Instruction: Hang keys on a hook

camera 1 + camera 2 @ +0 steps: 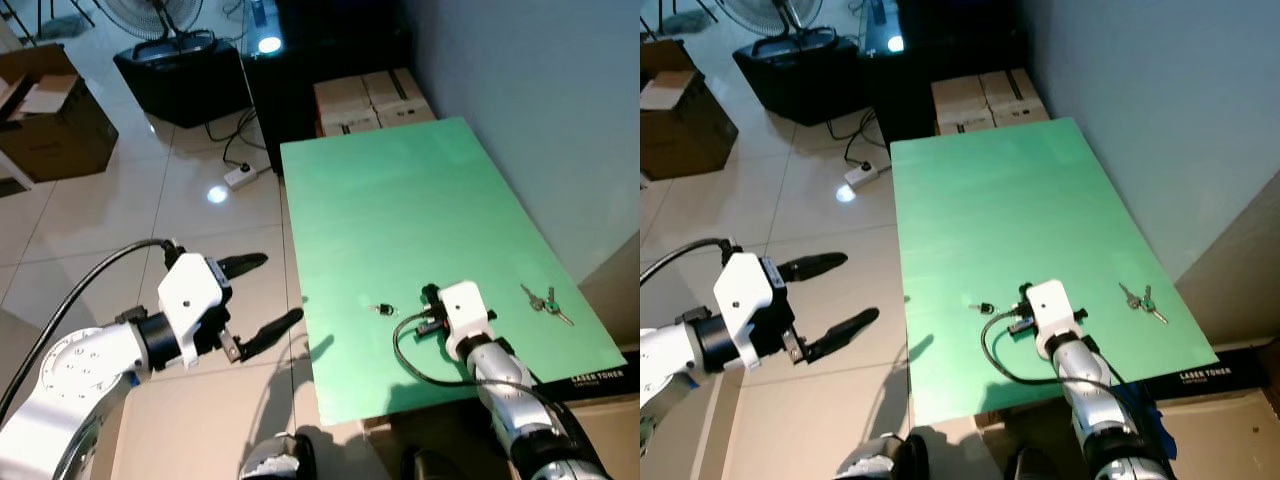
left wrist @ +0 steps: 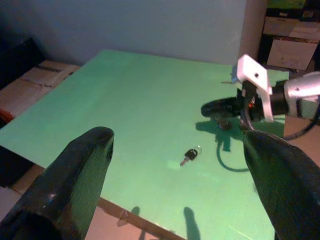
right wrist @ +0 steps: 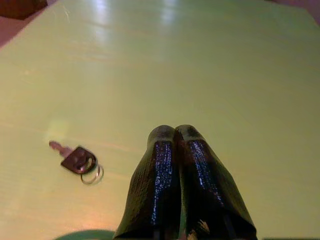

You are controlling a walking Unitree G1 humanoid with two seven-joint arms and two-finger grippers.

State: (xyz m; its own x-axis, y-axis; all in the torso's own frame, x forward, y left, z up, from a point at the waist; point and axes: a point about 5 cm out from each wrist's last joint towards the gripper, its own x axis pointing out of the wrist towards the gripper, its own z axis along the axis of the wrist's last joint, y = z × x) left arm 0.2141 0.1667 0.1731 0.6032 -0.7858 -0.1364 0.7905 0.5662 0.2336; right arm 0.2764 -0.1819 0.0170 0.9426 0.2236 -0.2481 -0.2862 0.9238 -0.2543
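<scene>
We see a green table (image 1: pixel 400 210) w/ a pale wall (image 1: pixel 540 90) on its right. At its far end, two cardboard boxes (image 1: pixel 372 100) side by side on the floor. Left of those, a black cabinet (image 1: pixel 185 75) w/ a fan (image 1: pixel 155 15) behind it. A white power strip (image 1: pixel 240 177) lies on the tiled floor (image 1: pixel 120 210), cable running back. An open box (image 1: pixel 50 115) sits far left.
</scene>
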